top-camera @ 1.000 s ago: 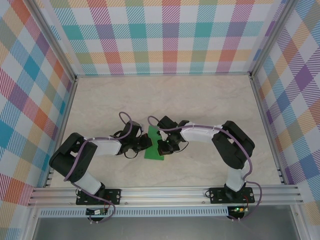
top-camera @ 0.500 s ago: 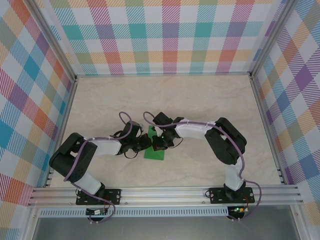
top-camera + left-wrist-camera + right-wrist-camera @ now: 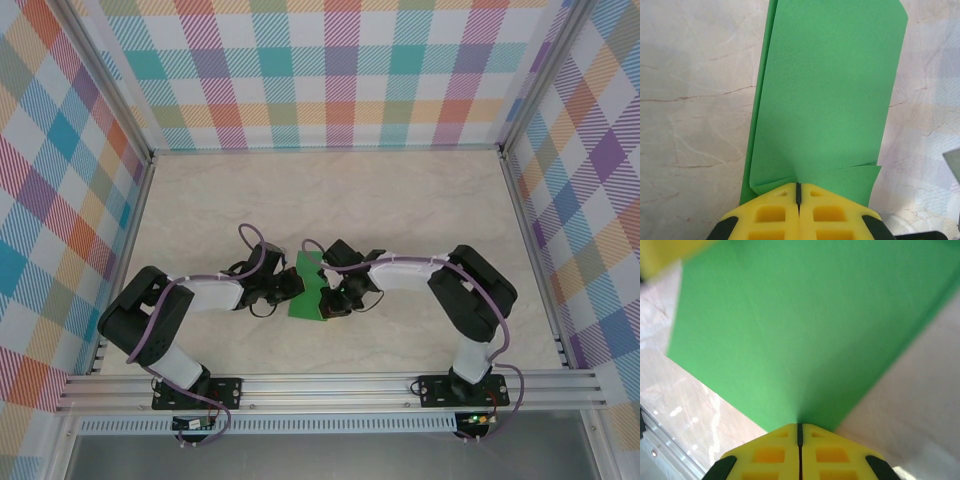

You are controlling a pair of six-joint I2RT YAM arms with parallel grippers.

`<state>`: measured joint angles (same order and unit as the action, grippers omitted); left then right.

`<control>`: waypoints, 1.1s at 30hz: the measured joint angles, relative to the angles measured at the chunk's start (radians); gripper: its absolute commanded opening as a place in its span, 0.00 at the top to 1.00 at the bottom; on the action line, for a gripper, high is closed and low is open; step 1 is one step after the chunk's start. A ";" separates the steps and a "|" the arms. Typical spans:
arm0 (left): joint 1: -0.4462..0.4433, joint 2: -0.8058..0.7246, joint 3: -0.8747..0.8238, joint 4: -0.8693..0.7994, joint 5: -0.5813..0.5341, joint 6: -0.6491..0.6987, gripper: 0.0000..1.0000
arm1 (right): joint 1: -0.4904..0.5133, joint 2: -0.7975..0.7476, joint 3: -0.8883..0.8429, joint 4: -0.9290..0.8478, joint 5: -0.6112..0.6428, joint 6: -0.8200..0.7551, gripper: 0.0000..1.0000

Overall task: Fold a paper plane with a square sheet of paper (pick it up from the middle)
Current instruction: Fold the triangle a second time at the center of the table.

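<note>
Paper (image 3: 825,90) lies folded into a narrow layered strip at frame centre; nose and wing folds apparently remain. Left gripper (image 3: 798,192) and right gripper (image 3: 800,429) are clenched, tips against the paper.

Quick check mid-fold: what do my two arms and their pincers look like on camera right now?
The left arm and right arm both have white link covers between bulky black joints. A purple cable loops along each, and each sits on a black base plate. The left pincer and right pincer have bright yellow fingers with rectangular cut-outs and black side patches.
</note>
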<state>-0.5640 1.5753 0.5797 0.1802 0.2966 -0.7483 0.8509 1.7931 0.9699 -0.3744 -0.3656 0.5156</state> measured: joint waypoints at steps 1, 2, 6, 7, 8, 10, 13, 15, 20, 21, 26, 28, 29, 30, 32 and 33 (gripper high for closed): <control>-0.003 -0.001 0.000 0.000 -0.002 0.000 1.00 | 0.000 -0.012 -0.018 0.001 -0.007 0.000 0.93; -0.003 -0.002 0.000 -0.001 -0.004 0.000 1.00 | 0.000 -0.021 -0.031 -0.001 -0.013 0.000 0.93; -0.003 -0.006 0.000 -0.003 -0.009 0.000 1.00 | 0.001 -0.061 -0.061 -0.045 -0.013 0.000 0.91; -0.003 -0.006 0.000 -0.004 -0.009 0.000 1.00 | 0.002 -0.074 -0.063 -0.066 -0.009 0.002 0.89; -0.003 -0.006 0.000 -0.004 -0.009 0.000 1.00 | 0.002 -0.085 -0.064 -0.079 -0.002 0.002 0.86; -0.003 -0.009 0.000 -0.009 -0.008 0.001 0.98 | 0.000 -0.118 -0.062 -0.087 0.020 0.017 0.77; -0.003 -0.028 0.006 -0.053 -0.009 0.002 0.84 | -0.018 -0.155 -0.043 -0.077 0.044 0.052 0.65; -0.003 -0.052 0.016 -0.101 -0.010 0.003 0.74 | -0.043 -0.159 -0.025 -0.050 0.052 0.071 0.59; -0.003 -0.155 0.064 -0.176 -0.018 -0.009 0.52 | -0.113 -0.132 0.019 0.021 0.063 0.107 0.52; -0.003 -0.179 0.067 -0.180 -0.023 -0.018 0.47 | -0.126 -0.116 0.032 0.034 0.061 0.107 0.51; -0.003 -0.270 0.037 -0.194 -0.067 -0.080 0.29 | -0.148 -0.028 0.097 0.056 0.036 0.080 0.51; -0.003 -0.309 0.000 -0.210 -0.087 -0.105 0.25 | -0.148 0.006 0.119 0.056 0.024 0.059 0.52; -0.003 -0.324 -0.015 -0.220 -0.095 -0.116 0.23 | -0.148 0.018 0.124 0.057 0.018 0.050 0.52; -0.003 -0.337 -0.027 -0.232 -0.100 -0.126 0.21 | -0.148 0.028 0.126 0.056 0.009 0.041 0.53; -0.003 -0.357 -0.048 -0.240 -0.107 -0.140 0.20 | -0.148 0.042 0.127 0.054 -0.007 0.024 0.56; -0.003 -0.365 -0.056 -0.243 -0.108 -0.148 0.19 | -0.148 0.048 0.127 0.053 -0.017 0.018 0.59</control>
<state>-0.5674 1.2106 0.5232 -0.0624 0.1890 -0.8967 0.7029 1.8416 1.0973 -0.3214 -0.3824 0.5331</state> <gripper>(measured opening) 0.796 0.449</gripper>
